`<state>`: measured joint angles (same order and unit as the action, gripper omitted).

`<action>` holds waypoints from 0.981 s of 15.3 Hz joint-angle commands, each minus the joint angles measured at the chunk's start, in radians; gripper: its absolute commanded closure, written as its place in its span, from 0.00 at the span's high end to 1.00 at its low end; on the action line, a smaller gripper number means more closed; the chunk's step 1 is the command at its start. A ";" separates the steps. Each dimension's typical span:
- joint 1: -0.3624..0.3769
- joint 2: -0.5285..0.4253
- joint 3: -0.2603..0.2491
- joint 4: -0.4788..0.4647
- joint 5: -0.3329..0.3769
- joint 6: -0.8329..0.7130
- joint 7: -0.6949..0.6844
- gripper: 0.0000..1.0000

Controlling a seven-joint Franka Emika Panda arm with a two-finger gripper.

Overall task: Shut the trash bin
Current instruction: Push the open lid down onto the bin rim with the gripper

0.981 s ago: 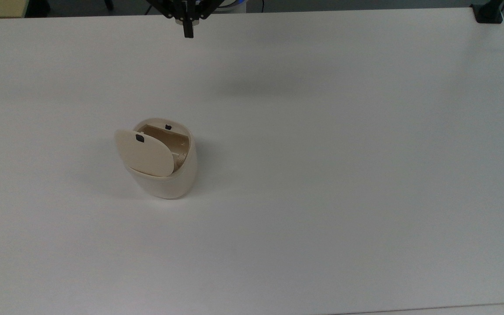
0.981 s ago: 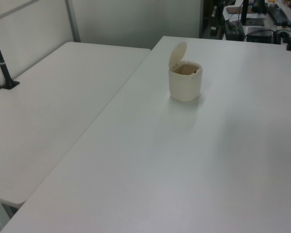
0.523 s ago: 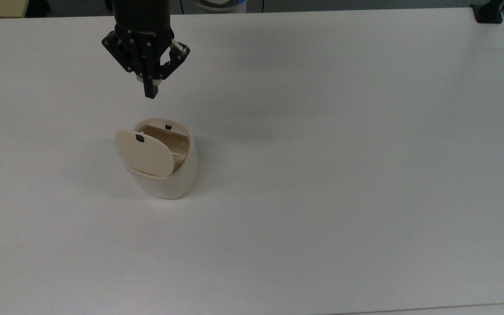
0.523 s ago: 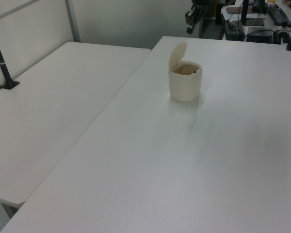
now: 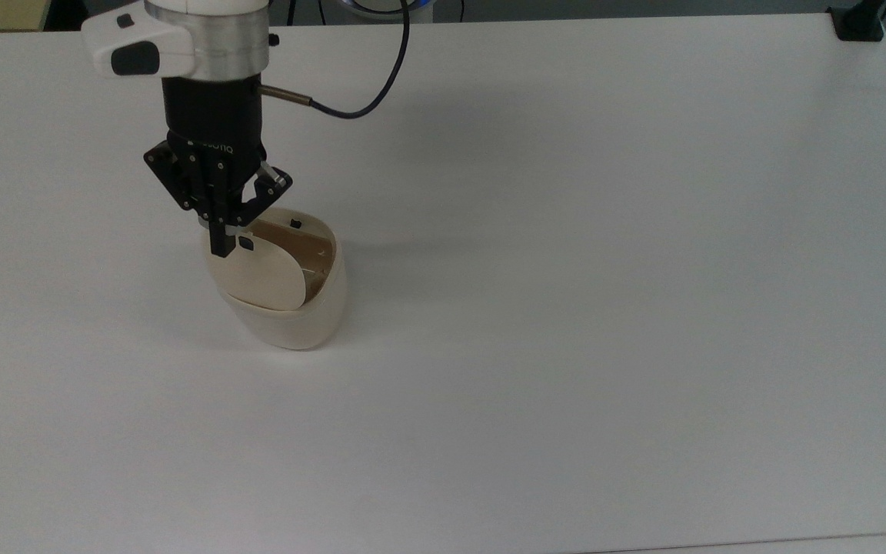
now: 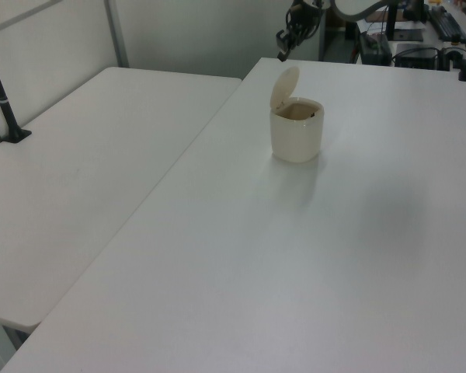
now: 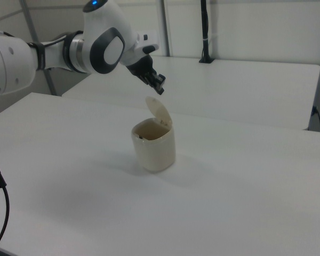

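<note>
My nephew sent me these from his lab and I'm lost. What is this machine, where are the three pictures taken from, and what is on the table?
The machine is a single robot arm ending in a black two-fingered pincer. All three pictures show the same moment. The top view looks down on the white table; the left view and right view look across it from different sides.

The one thing on that table is a small cream trash bin. Its hinged lid stands up, so the tan inside is exposed.

The pincer holds nothing. Its fingers are closed together, and in the right view it hangs in the air just above the raised lid, not touching it. Probably it is about to push the lid down.
</note>
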<state>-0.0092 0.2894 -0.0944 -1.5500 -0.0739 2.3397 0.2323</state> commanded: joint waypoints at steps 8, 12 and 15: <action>0.021 -0.007 0.007 -0.025 -0.060 -0.282 -0.073 0.00; 0.035 0.010 0.010 -0.062 -0.060 -0.292 -0.074 0.00; 0.034 0.048 0.010 -0.064 -0.058 -0.283 -0.071 0.00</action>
<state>0.0150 0.3197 -0.0799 -1.6025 -0.1181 2.0604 0.1725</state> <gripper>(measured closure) 0.991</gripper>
